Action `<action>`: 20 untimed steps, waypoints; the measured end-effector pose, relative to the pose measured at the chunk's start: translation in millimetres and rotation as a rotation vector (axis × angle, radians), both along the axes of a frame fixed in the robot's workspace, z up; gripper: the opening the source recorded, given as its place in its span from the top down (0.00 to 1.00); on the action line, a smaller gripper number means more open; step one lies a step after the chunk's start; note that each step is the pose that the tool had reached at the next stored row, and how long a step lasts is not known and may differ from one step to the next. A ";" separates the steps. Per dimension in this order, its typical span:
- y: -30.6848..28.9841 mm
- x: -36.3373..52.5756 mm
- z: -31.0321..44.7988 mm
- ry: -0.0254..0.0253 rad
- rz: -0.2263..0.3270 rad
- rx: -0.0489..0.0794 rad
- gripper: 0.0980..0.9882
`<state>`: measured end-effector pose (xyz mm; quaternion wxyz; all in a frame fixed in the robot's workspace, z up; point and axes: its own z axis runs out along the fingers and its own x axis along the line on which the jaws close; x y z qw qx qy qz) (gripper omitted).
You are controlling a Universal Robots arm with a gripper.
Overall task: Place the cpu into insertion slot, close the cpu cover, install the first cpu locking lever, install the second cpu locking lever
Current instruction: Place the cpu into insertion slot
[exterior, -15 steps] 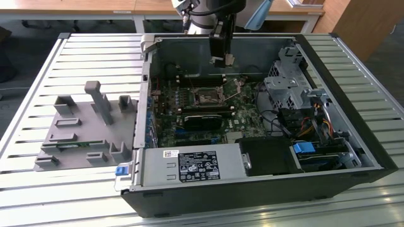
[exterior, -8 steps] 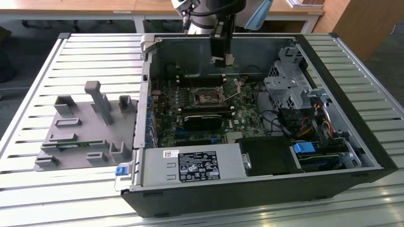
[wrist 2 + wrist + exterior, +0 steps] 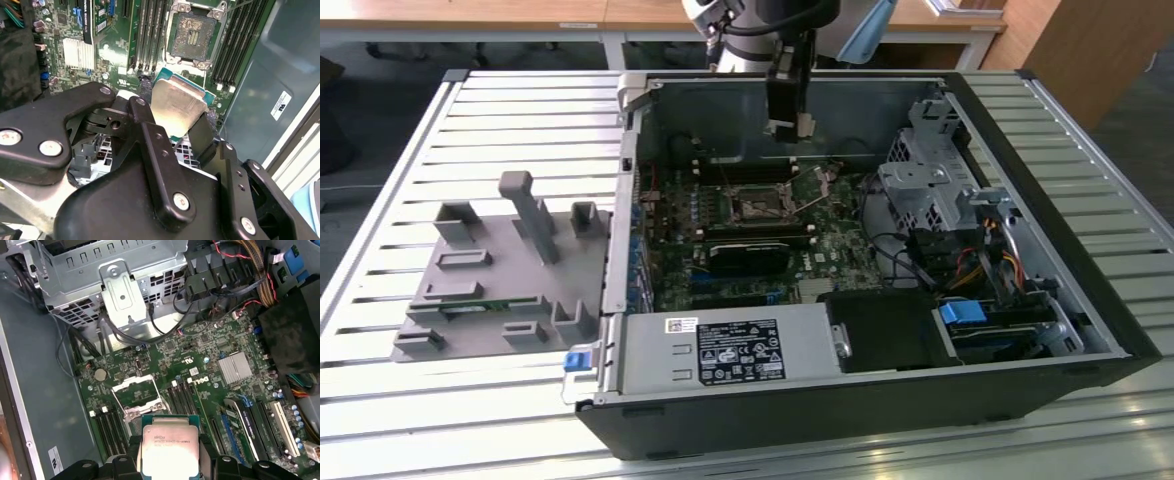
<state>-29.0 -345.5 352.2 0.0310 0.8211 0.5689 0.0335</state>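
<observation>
One cpu (image 3: 167, 447) in claw (image 3: 790, 127), socket (image 3: 192, 35) between memory slots (image 3: 150, 35)

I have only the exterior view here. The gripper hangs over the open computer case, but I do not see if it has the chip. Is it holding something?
Observer: Yes. In both wrist views the gripper is shut on the chip, clamping it by two opposite edges.
Operator: Which face of the chip shows?
Observer: The silver metal face points toward both wrist cameras, with a green border around it.
Operator: Is the socket free?
Observer: In the second wrist view the socket has a bare centre, with nothing seated in it.
</observation>
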 end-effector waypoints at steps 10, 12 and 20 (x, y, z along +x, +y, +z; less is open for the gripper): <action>0.0 0.2 -0.3 -0.0001 0.067 0.000 0.50; 0.0 0.2 -0.9 0.0000 0.103 0.000 0.50; 0.0 0.2 -8.0 0.0000 0.223 0.000 0.50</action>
